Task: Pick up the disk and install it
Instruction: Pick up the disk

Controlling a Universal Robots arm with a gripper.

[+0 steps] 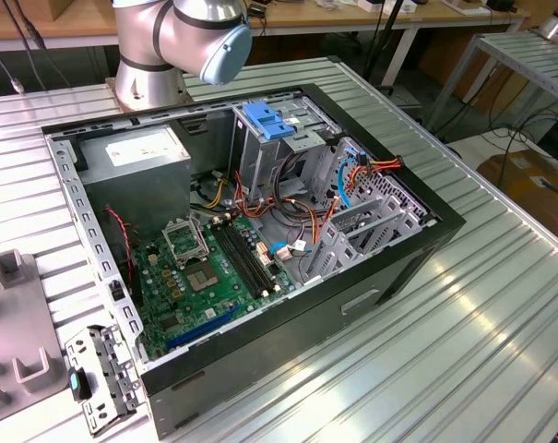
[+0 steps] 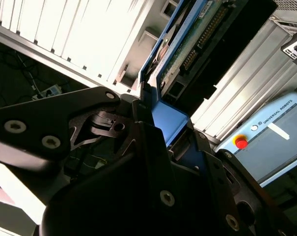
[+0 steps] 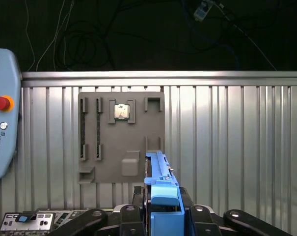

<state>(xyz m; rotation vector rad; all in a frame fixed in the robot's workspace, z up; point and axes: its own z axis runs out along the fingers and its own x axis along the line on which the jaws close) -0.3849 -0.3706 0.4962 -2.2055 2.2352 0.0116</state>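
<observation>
A: What has the gripper point(image 3: 161, 199) got?

B: The disk point(image 3: 157, 167). In both wrist views its 2 dark fingers point(image 2: 146, 132) are clamped on the blue end tab, 1 on each side.

A: How does the disk sit?

B: In the first wrist view it is edge-on and runs straight out from the jaws. In the second wrist view its green circuit face and a row of connector pins show inside the blue carrier.

A: Where is it?

B: Over the ribbed table point(image 3: 236, 147), with its far end against a corner of the gray tray point(image 3: 104, 147). I cannot tell whether that end touches the tray.

A: Anything on the tray?

B: 1 chip point(image 3: 121, 111), in a square pocket, and 2 long thin dark sticks in slots. A pendant point(image 3: 1, 132) with a red button is at the table's side, apart from the tray. A metal bracket point(image 3: 28, 220) lies near the gripper.

A: And the case?

B: In the exterior view the case point(image 1: 288, 341) lies open on the table with the board point(image 1: 209, 272) facing up. Inside stands 1 tall cage point(image 1: 260, 161) topped by a light blue latch point(image 1: 265, 120). The arm point(image 1: 182, 37) rises beyond the case. The tray lies at the exterior view's left, apart from the case.
</observation>
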